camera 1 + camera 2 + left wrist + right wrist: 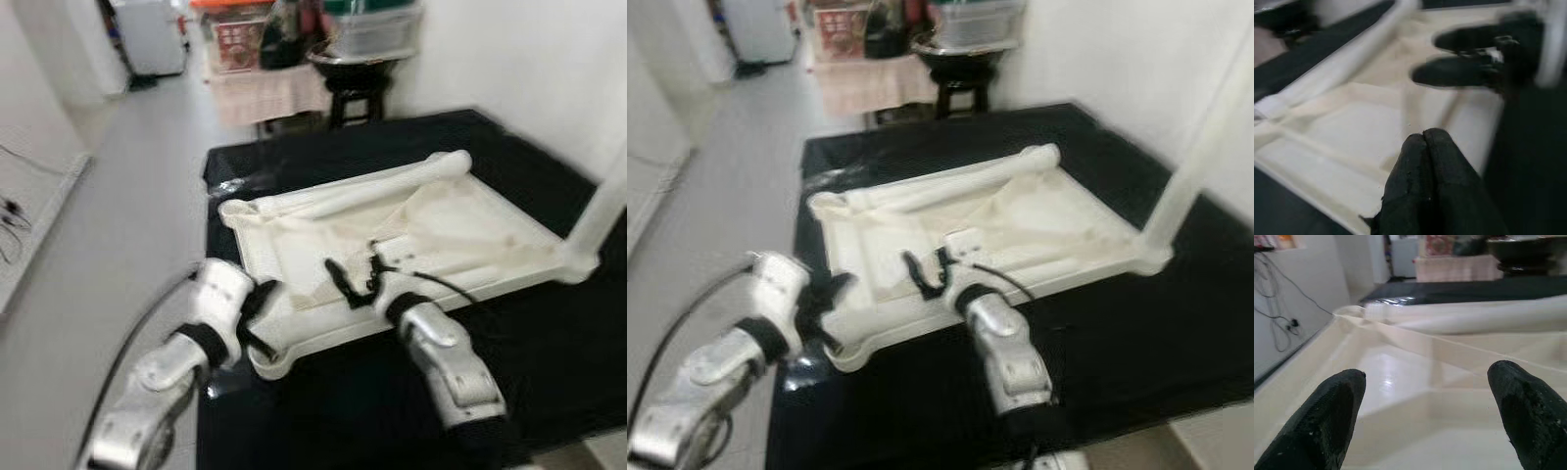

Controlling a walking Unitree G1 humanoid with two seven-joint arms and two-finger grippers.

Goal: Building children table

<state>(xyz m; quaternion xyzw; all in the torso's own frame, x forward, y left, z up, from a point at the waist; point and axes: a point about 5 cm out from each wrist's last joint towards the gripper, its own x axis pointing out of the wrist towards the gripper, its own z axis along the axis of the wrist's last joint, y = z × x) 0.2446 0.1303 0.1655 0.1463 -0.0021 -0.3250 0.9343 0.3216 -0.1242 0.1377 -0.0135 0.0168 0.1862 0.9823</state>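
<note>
A cream plastic children's tabletop (460,235) lies upside down on a black mat (549,343), ribs facing up. One white leg (602,211) stands upright in its right corner. Another leg (392,186) lies along the far edge. My right gripper (355,279) hovers open over the near part of the underside, its fingertips (1327,416) spread wide above the ribs. My left gripper (257,305) sits at the near left corner of the tabletop, its fingers (1425,171) pressed together with nothing between them.
The black mat covers the table in front of me. Grey floor (127,215) runs off to the left, with cables (12,220) along the wall. A black stool (355,93) and a cloth-covered table (265,93) with boxes stand beyond the mat. A white wall rises at right.
</note>
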